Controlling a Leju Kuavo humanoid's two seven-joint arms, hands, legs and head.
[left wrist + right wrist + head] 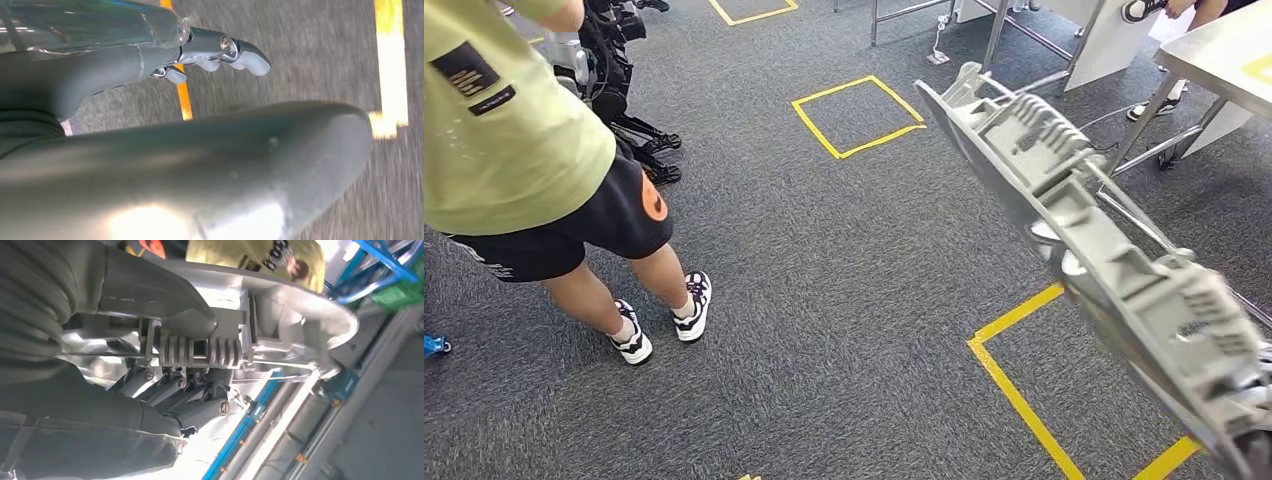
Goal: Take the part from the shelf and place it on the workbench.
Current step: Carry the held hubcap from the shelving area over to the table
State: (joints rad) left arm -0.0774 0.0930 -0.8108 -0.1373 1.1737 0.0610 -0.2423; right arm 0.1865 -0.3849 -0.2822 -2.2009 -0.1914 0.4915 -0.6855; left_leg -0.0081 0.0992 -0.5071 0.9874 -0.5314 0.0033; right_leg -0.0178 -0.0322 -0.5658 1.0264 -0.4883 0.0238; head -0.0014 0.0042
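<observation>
**Part carried in the right hand over the carpet**

The part [1084,240], a long grey casting with ribs and pockets, slants across the right side of the head view, its far end raised toward the table frames and its near end dropping to the lower right corner. In the right wrist view the right hand [170,360] grips the part [280,325]: the thumb lies over a ribbed block on one face and the darker fingers [175,390] curl against the other face.

The left hand [210,55] hangs above the carpet [310,55], holding nothing. Its fingers [250,57] are loosely bent and apart from the thumb.

Below the part lies grey carpet [844,300] marked with yellow tape squares [856,115]. A person [534,170] in a pale green shirt, dark shorts and white trainers stands at the left. The corner of a grey table [1224,55] shows at the upper right, well apart from the part's far end.
</observation>
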